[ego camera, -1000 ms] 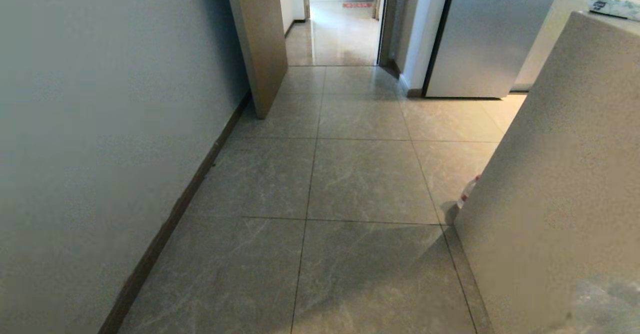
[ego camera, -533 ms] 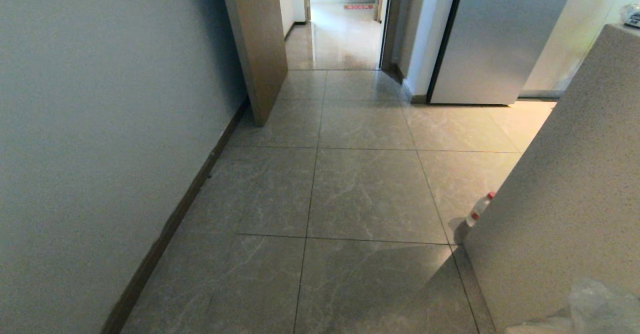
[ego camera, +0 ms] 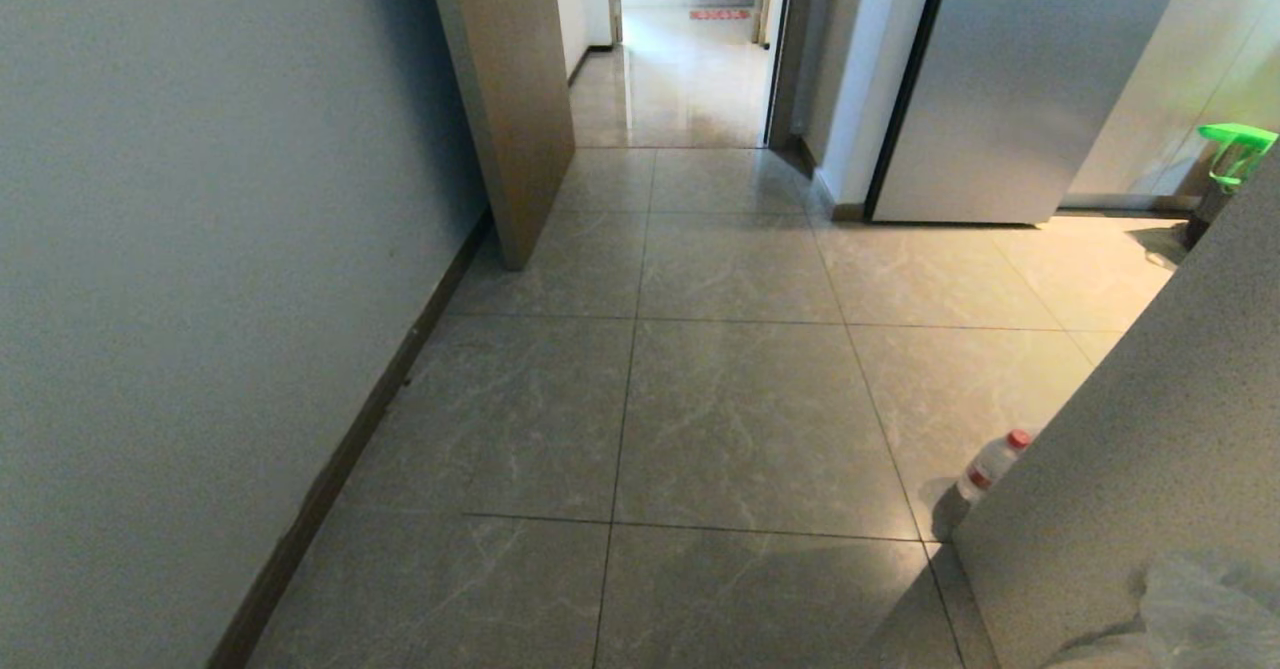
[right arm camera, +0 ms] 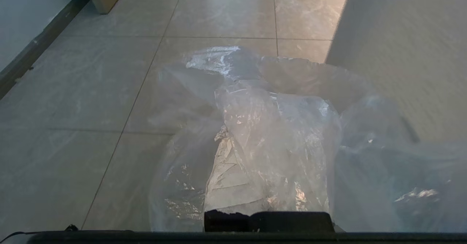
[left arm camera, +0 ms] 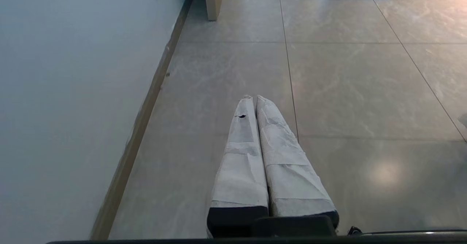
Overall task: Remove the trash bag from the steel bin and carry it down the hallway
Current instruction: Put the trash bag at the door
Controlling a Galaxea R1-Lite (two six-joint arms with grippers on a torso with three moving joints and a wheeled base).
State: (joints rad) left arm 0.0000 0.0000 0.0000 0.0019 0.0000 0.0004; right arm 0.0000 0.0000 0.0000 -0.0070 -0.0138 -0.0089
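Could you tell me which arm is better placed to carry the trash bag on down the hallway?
The right. The right gripper is shut on the trash bag, which drapes over its fingers above the hallway tiles. The left gripper is shut and empty.

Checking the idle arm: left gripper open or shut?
Shut. In its wrist view the left gripper has both wrapped fingers pressed together, nothing between them, above the floor tiles.
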